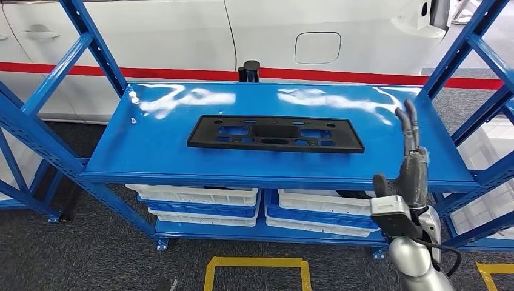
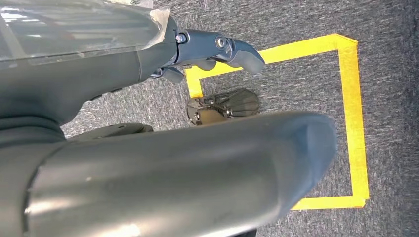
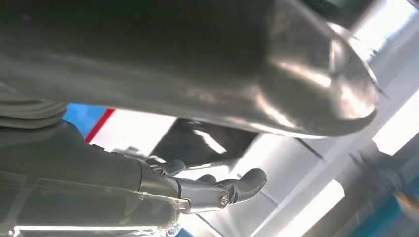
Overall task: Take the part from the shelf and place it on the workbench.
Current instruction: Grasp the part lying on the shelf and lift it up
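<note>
A flat black part (image 1: 276, 134), rectangular with several cutouts, is being seen lying on the top board of a blue shelf (image 1: 151, 154), near the middle of the head view. It is being touched by nothing.

The right hand (image 1: 411, 159) is being held up at the right side of the head view, over the right end of the shelf board and well apart from the part. Its fingers (image 1: 409, 124) are being kept extended and apart, pointing toward the upper edge of the frame, with the thumb out to the side; nothing is being held in it. In the right wrist view the same hand (image 3: 163, 163) is being shown with its fingertips (image 3: 249, 181) free, against bright, blurred surfaces.

The left hand (image 2: 163, 89) is being seen in the left wrist view, hanging over grey carpet (image 2: 306, 89). Its fingers (image 2: 237, 52) are being bent only slightly, and nothing is being held. On the carpet beneath it, yellow tape (image 2: 353, 123) is being seen marking out a rectangle.

White and blue trays (image 1: 200, 203) are being seen stacked on the lower board, in the lower middle of the head view. A white car body with a red stripe (image 1: 363, 76) is being seen behind the shelf, across the upper part of the frame.
</note>
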Tool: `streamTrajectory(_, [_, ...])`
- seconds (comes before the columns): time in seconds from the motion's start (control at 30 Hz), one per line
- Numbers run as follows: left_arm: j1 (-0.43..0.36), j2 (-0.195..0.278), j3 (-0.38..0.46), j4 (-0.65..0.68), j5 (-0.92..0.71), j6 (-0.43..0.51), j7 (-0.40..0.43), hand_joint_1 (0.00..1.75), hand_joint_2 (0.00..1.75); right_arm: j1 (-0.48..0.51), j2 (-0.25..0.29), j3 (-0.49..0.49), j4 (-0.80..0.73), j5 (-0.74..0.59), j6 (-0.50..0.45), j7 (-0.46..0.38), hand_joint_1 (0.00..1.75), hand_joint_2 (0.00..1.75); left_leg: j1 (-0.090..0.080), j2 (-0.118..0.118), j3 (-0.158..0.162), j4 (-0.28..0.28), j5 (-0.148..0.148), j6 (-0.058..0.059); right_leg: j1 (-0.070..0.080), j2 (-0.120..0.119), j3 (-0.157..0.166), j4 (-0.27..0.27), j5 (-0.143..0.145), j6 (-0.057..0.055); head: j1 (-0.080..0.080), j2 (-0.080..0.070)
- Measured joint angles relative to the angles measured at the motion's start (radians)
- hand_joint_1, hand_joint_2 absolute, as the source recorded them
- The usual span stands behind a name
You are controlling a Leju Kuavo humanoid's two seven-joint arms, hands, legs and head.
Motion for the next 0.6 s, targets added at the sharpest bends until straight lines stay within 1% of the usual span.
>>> streamTrajectory(0.07, [0.002,0.000,0.001,0.000,0.002,-0.003,-0.003,0.00,0.00,-0.001,-0.035,0.006,0.001,0.075,0.034,0.062,0.00,0.00,0.000,-0.001,-0.002,-0.001,0.002,-0.004,0.001,-0.001,-0.001,0.001,0.001,-0.001,0.000,0.000])
streamTrajectory(0.17, [0.004,-0.001,0.003,0.000,0.002,-0.010,-0.004,0.00,0.00,-0.016,-0.090,0.013,0.013,0.138,0.080,0.129,0.00,0.00,0.000,-0.001,-0.004,-0.001,0.003,-0.005,0.001,-0.001,-0.002,0.001,0.001,-0.001,0.000,0.000])
streamTrajectory(0.33, [0.004,-0.005,0.004,0.001,0.000,-0.012,-0.002,0.00,0.00,-0.063,-0.176,0.035,0.080,0.255,0.115,0.225,0.00,0.00,-0.002,-0.002,-0.005,-0.001,0.002,-0.006,0.000,-0.003,-0.003,0.001,0.001,0.000,0.001,0.000])
streamTrajectory(0.47, [0.004,-0.006,0.009,0.001,0.000,-0.004,-0.001,0.00,0.00,-0.106,-0.228,0.070,0.151,0.344,0.136,0.271,0.00,0.00,-0.005,-0.002,-0.007,-0.001,0.003,-0.006,-0.003,-0.003,-0.004,0.001,0.002,0.002,0.001,0.000])
streamTrajectory(0.6, [0.004,-0.008,0.019,0.001,0.002,0.002,-0.001,0.00,0.00,-0.191,-0.259,0.129,0.245,0.419,0.175,0.301,0.00,0.00,-0.006,-0.002,-0.008,0.000,0.004,-0.006,-0.005,-0.003,-0.006,0.001,0.004,0.005,0.001,0.000])
